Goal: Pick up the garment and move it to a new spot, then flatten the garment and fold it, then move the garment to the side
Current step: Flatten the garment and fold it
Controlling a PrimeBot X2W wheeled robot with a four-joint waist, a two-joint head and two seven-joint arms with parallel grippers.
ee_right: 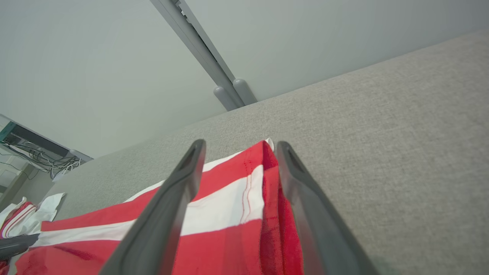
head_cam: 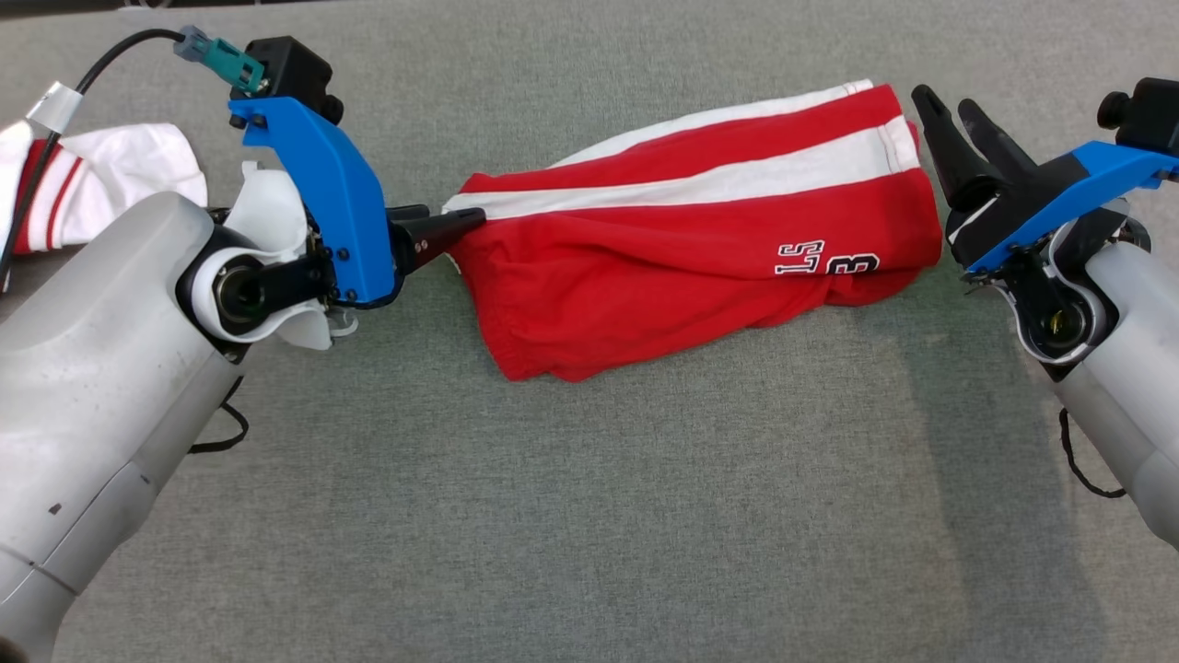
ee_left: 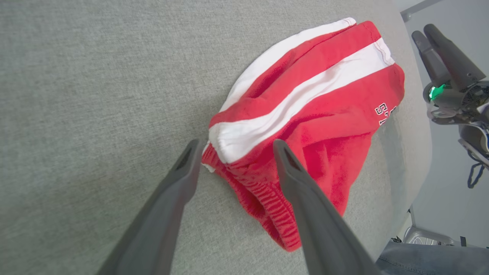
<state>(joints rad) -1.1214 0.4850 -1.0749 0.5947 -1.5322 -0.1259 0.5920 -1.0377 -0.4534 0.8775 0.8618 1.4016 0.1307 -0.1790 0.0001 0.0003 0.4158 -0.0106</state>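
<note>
The garment (head_cam: pixel 663 267), red shorts with white stripes and white lettering, lies bunched across the middle of the grey fabric table (head_cam: pixel 589 516). My left gripper (head_cam: pixel 451 226) is at its left, waistband end. In the left wrist view that gripper (ee_left: pixel 235 147) stands open, its fingers either side of the ribbed waistband of the garment (ee_left: pixel 324 126). My right gripper (head_cam: pixel 949 103) is open at the garment's right hem, just off its corner. In the right wrist view it (ee_right: pixel 240 146) straddles the striped hem of the garment (ee_right: pixel 229 244). Neither gripper holds the cloth.
A second white and red piece of clothing (head_cam: pixel 101 175) lies at the table's far left, behind my left arm. The table carries on beyond the garment's right end. A pale wall with a grey rail (ee_right: pixel 198 49) stands behind the table.
</note>
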